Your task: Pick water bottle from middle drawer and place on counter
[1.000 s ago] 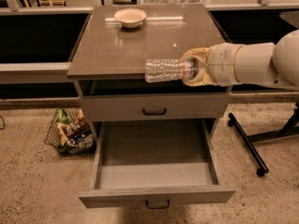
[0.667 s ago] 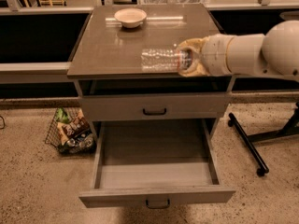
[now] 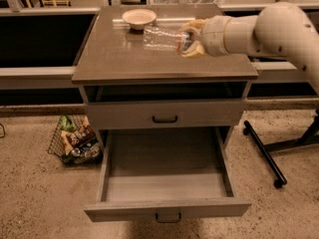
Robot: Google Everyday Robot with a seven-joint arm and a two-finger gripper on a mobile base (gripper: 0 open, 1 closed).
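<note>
Now placing: the gripper (image 3: 191, 39), pinching the water bottle (image 3: 160, 38) above the counter (image 3: 124, 59) at four o'clock from the bowl (image 3: 139, 18), should lower and release.

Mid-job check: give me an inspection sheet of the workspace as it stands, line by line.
Surface: counter, glossy, with a pale bowl near its far edge.
Job's things: water bottle out of the drawer, held sideways over the counter, right of the bowl; cannot tell whether it touches the slab. Middle drawer pulled open, nothing seen inside.
Clutter: the bowl only.
Grippers: pincer over the counter's right half, shut on one end of the water bottle.
Cables: nothing seen.
Surroundings: upper drawer shut; wire basket of packets on the floor at left; black stand legs at right.
</note>
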